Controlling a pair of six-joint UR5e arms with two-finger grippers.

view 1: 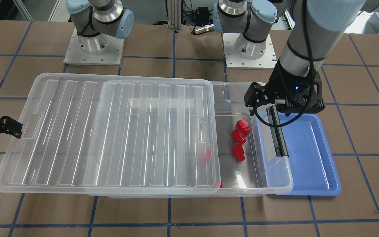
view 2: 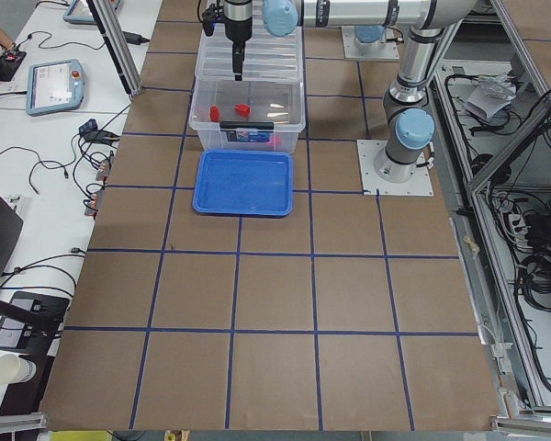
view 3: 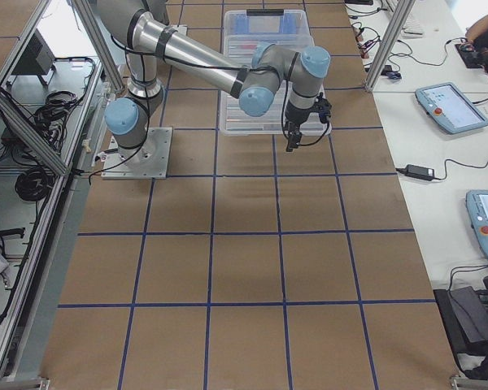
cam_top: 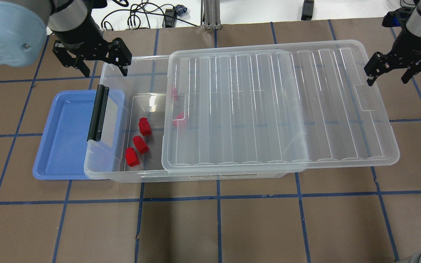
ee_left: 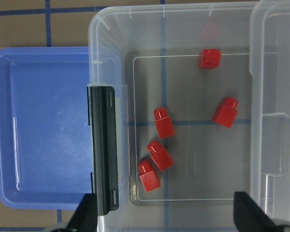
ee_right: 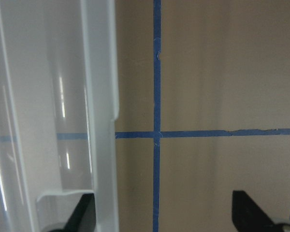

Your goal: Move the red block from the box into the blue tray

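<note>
Contents of the box (cam_top: 137, 178): five red blocks, all on its floor at the uncovered end; three lie in a close diagonal row, namely the red block (ee_left: 164, 122), a second (ee_left: 160, 155) and a third (ee_left: 149, 175); two more (ee_left: 225, 112) (ee_left: 210, 58) lie apart, nearer the lid (cam_top: 269, 109).

The ribbed lid sits offset toward the robot's right, overhanging that end of the box; the end by the black latch handle (cam_top: 98, 112) is uncovered.

The blue tray (cam_top: 64, 135) lies flat on the counter (cam_top: 232, 226) against the handle end of the box; its floor shows plain blue wherever it is visible.

The left end effector (cam_top: 104, 73) hovers over the far corner of the uncovered end, fingers spread wide, gripping nothing; both fingertips (ee_left: 87, 217) show well apart at the bottom of the left wrist view.

The right end effector (cam_top: 386, 80) hangs just beside the lid's far right end, over the counter; its fingers are likewise spread and hold nothing.

Limits of visibility: from overhead, the two outlying blocks appear only as blurred red patches through the lid's edge; the box rim and handle cover the tray's nearer edge from above; the box's right end is hidden under the lid; the front-facing view cuts off the right arm at its edge.
</note>
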